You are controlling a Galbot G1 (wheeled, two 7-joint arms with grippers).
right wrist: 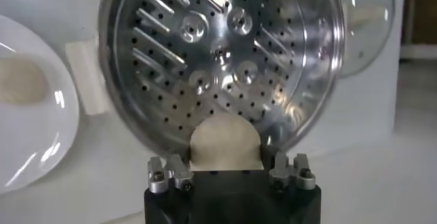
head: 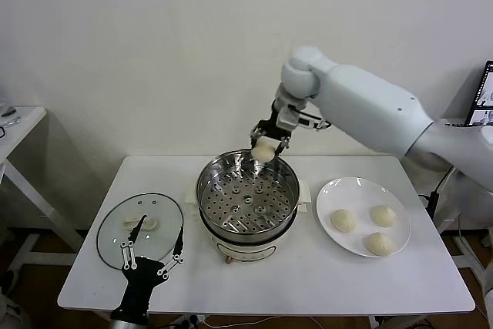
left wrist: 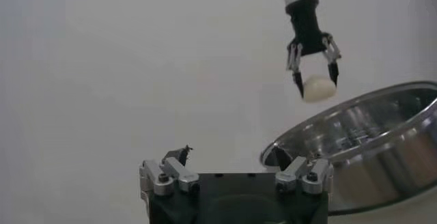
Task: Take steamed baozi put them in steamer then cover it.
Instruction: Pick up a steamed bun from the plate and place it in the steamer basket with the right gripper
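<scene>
My right gripper [head: 265,144] is shut on a cream-white baozi [head: 263,150] and holds it above the far rim of the steamer [head: 247,198], a shiny steel pot with an empty perforated tray. In the right wrist view the baozi [right wrist: 224,143] sits between the jaws over the tray [right wrist: 218,54]. The left wrist view shows that gripper [left wrist: 313,75] with the bun [left wrist: 319,88] above the pot [left wrist: 369,150]. Three more baozi [head: 344,220] lie on a white plate [head: 339,190] at the right. The glass cover [head: 140,230] lies flat at the left. My left gripper [head: 152,255] is open, high above the table.
The steamer stands on a white base [head: 246,250] at the middle of a white table [head: 308,283]. A white side table [head: 15,125] stands at the far left. A screen [head: 484,94] shows at the far right.
</scene>
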